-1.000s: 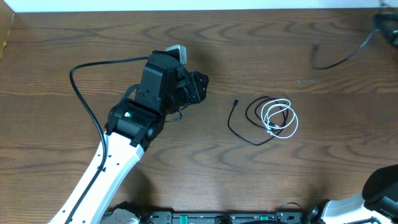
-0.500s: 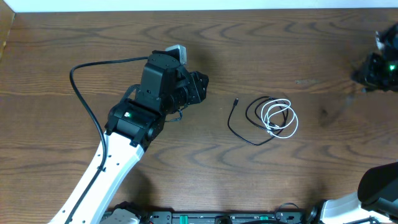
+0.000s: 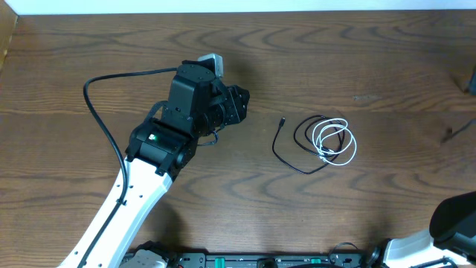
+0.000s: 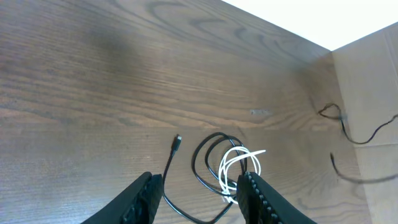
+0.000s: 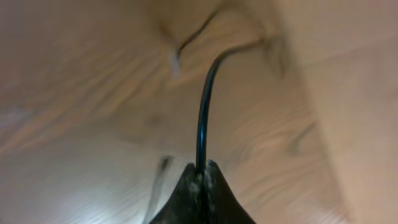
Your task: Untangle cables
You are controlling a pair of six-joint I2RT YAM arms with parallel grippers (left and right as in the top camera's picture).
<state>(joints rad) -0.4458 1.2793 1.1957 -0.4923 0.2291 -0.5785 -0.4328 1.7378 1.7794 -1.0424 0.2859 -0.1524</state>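
Note:
A thin black cable (image 3: 286, 152) and a coiled white cable (image 3: 336, 141) lie overlapped right of the table's centre. My left gripper (image 3: 239, 106) hovers to their left, open and holding nothing. In the left wrist view the black cable (image 4: 198, 163) and the white cable (image 4: 239, 163) show between and beyond the left gripper (image 4: 200, 180). My right gripper (image 5: 202, 167) is shut on another thin black cable (image 5: 204, 106), which rises from its tips; that view is blurred. In the overhead view only a dark blur at the right edge (image 3: 470, 78) shows there.
The left arm's thick black cable (image 3: 104, 112) loops over the table's left side. The right arm's base (image 3: 455, 223) sits at the bottom right. A tan board (image 4: 373, 68) borders the table on the right, with a thin black cable (image 4: 364, 138) by it.
The black cable at the table's far right has left its spot. The right gripper appeared at the right edge, then moved almost out of the overhead view. The left arm stayed still.

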